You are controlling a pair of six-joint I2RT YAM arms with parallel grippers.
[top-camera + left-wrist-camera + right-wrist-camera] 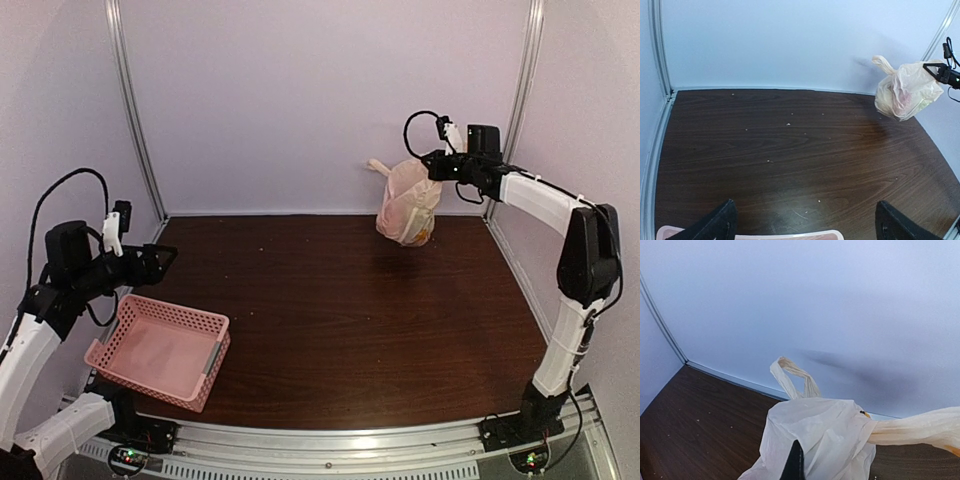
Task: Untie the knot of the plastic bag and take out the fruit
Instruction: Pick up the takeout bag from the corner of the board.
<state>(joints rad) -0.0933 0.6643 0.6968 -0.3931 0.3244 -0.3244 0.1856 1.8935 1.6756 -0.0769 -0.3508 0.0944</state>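
Observation:
The pale peach plastic bag (408,205) hangs at the back right, near the wall. My right gripper (440,165) is shut on the bag's upper right plastic. In the right wrist view, the bag (820,435) fills the lower middle, with one dark fingertip (795,465) against it. One handle loop (790,372) sticks up free and the other handle (915,430) is stretched to the right. I see no tied knot. The fruit (902,100) shows only as faint reddish and yellowish shapes through the plastic. My left gripper (160,262) is open and empty at the far left.
A pink perforated basket (160,350) stands at the near left, below my left gripper; its rim (755,235) shows in the left wrist view. The dark wooden table (350,320) has white walls at the back and sides, with metal corner rails.

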